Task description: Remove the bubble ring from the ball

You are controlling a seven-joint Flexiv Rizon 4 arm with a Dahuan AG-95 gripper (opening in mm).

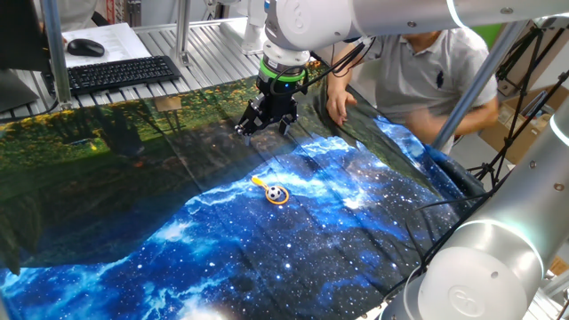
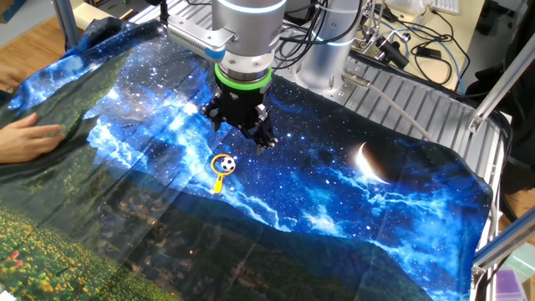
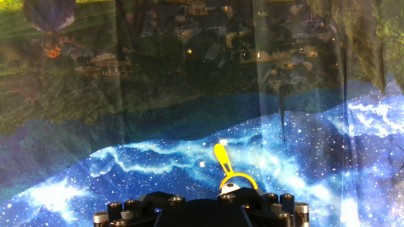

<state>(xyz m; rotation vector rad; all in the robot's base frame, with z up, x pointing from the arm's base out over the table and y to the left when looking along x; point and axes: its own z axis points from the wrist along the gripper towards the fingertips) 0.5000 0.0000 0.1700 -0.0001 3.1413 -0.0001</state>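
On the galaxy-print cloth [image 1: 356, 240], in its blue starry part, sits the ball [image 1: 277, 192], white with black patches. The bubble ring [image 1: 275, 193] lies flat around it, orange-yellow hoop encircling the ball, so the ring is not off yet. Its short handle sticks out from the hoop away from the ball, toward the cloth's dark landscape half in the hand view.

Same pair in the other fixed view: ball [image 2: 226, 163] inside ring [image 2: 222, 168], handle pointing toward the green end of the cloth. Hand view: ball [image 3: 231, 186] partly hidden behind the gripper body at the bottom edge, ring [image 3: 227, 170] arcing over it, handle clearly visible.

Gripper [image 1: 265, 124] hangs above the cloth, off to one side of the ball, near but not touching ring or ball. In the other fixed view the gripper [image 2: 242, 130] sits just beyond the ball, above the cloth. Fingers are dark against dark print; they are apart. Nothing is visibly held.

A person's hand [image 2: 29, 139] rests on the cloth edge, well apart from the ball. Keyboard [image 1: 122, 73] and mouse [image 1: 85, 47] lie past the cloth's far edge.
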